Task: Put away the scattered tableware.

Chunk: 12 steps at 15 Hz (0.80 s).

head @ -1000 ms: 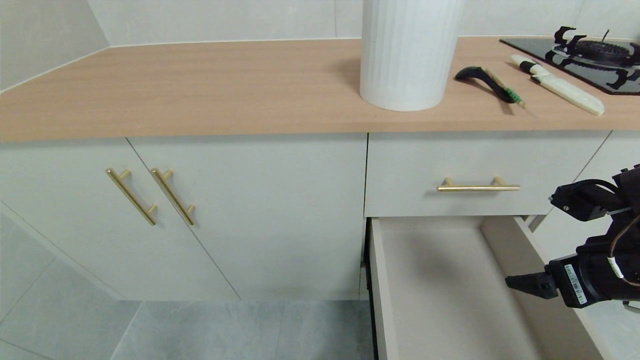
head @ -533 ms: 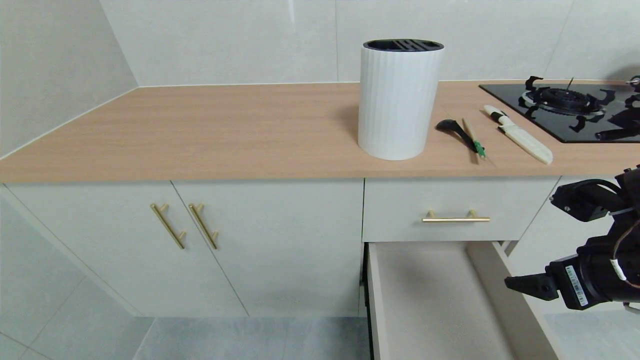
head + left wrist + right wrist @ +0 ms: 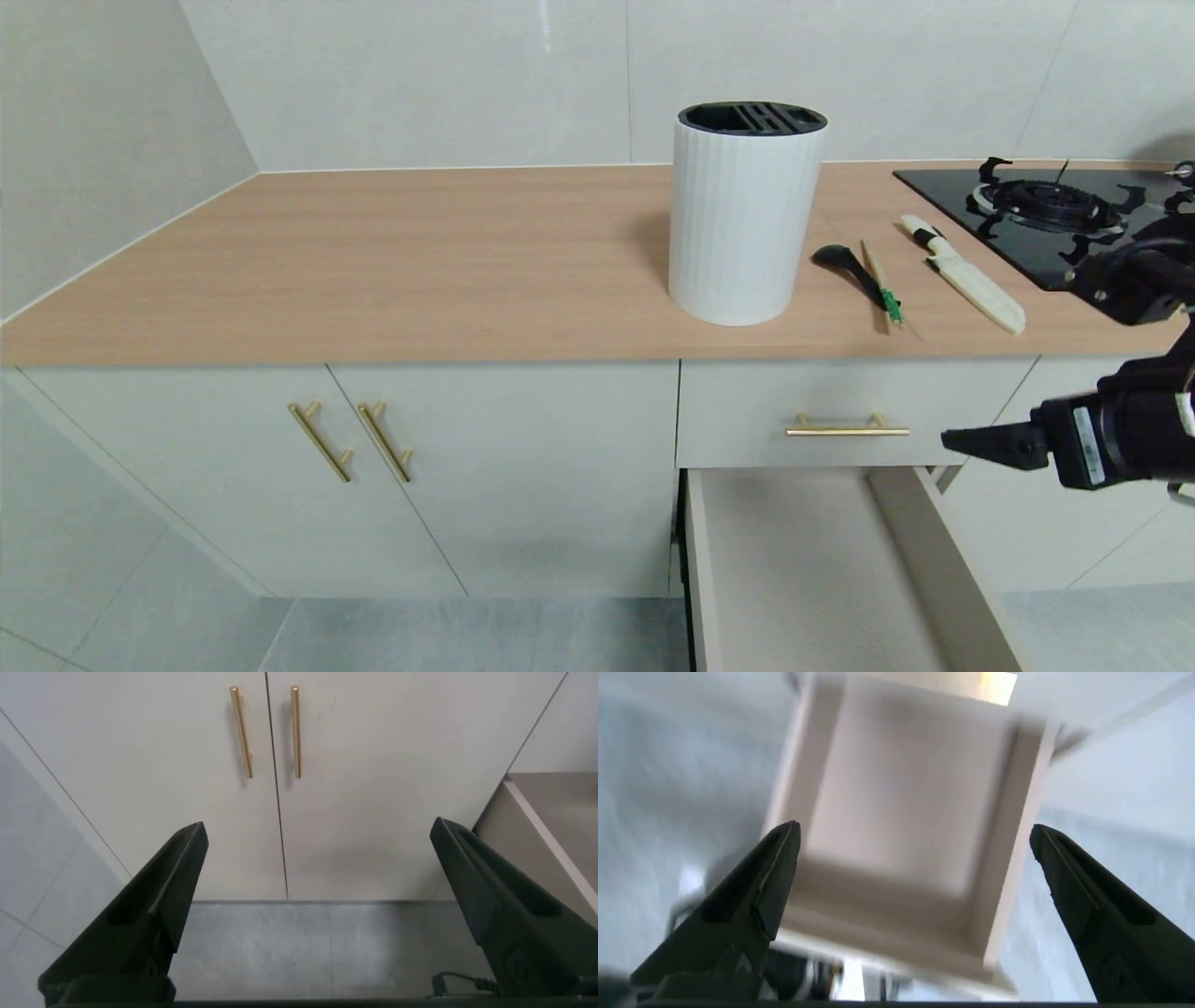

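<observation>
Head view
Worktop: a wooden counter (image 3: pixel 373 261) carries a tall white ribbed holder (image 3: pixel 745 224).
Tableware: a black ladle (image 3: pixel 840 261) and chopsticks (image 3: pixel 878 280) lie side by side just right of the holder. A cream knife (image 3: pixel 962 277) lies farther right, near the hob (image 3: pixel 1046 210).
Drawer: the lower drawer (image 3: pixel 803 560) stands pulled open beneath the tableware.
Right gripper (image 3: pixel 980 441): level with the closed upper drawer, to its right.

Left wrist view
Left gripper (image 3: pixel 318 831): jaws wide apart and empty, facing two cupboard doors (image 3: pixel 374 775).

Right wrist view
Right gripper: jaws wide apart and empty, over the open drawer.
</observation>
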Motion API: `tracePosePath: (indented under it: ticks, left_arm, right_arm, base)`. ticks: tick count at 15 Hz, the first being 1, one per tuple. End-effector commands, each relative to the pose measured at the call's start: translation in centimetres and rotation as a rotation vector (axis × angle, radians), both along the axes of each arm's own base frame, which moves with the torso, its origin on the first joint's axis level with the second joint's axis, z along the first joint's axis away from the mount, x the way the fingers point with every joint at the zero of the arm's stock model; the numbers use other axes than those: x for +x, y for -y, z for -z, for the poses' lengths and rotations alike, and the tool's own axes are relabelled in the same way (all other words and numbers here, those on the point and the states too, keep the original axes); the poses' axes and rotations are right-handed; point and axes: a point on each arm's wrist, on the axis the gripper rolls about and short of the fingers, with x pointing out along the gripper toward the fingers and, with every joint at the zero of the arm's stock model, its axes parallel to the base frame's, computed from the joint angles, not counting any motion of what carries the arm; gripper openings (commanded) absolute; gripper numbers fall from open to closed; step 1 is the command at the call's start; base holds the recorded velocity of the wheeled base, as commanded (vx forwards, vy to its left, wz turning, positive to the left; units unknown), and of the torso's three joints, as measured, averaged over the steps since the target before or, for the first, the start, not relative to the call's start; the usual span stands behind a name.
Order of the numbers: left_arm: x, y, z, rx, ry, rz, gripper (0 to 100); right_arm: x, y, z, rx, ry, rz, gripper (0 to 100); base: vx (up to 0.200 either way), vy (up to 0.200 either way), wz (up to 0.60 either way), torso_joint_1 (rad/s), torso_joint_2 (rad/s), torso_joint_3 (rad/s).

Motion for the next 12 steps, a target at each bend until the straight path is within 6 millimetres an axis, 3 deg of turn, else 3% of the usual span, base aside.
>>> tracePosePath:
  ticks: [1,3,5,6,8,12]
  left_arm:
    - [0.0,0.0,0.0,0.000,0.000,-0.001,100]
    - [0.0,0.0,0.0,0.000,-0.002,-0.001,100]
    - [0.0,0.0,0.0,0.000,0.000,-0.001,100]
    - [0.0,0.0,0.0,0.000,0.000,-0.001,100]
    - [0.0,0.0,0.0,0.000,0.000,-0.001,100]
    - [0.0,0.0,0.0,0.000,0.000,-0.001,100]
  right_arm:
    - [3.2,-0.5,-4.2,0.059,0.056,0.060,100]
    - [6.6,-1.5,-6.5,0.146,0.055,0.135,100]
    - [8.8,-2.1,-6.7,0.199,0.011,0.230,100]
    - [11.0,-2.8,-5.9,0.256,-0.023,0.303,100]
    - [12.8,-3.8,-4.5,0.230,-0.023,0.381,100]
    - [14.9,-4.6,-3.1,0.202,-0.018,0.464,100]
  base:
    - [0.000,0.000,0.00,0.000,0.00,0.000]
    - [0.000,0.000,0.00,0.000,0.00,0.000]
    - [0.000,0.000,0.00,0.000,0.00,0.000]
    - [0.000,0.000,0.00,0.000,0.00,0.000]
    - [0.000,0.000,0.00,0.000,0.00,0.000]
    - [0.000,0.000,0.00,0.000,0.00,0.000]
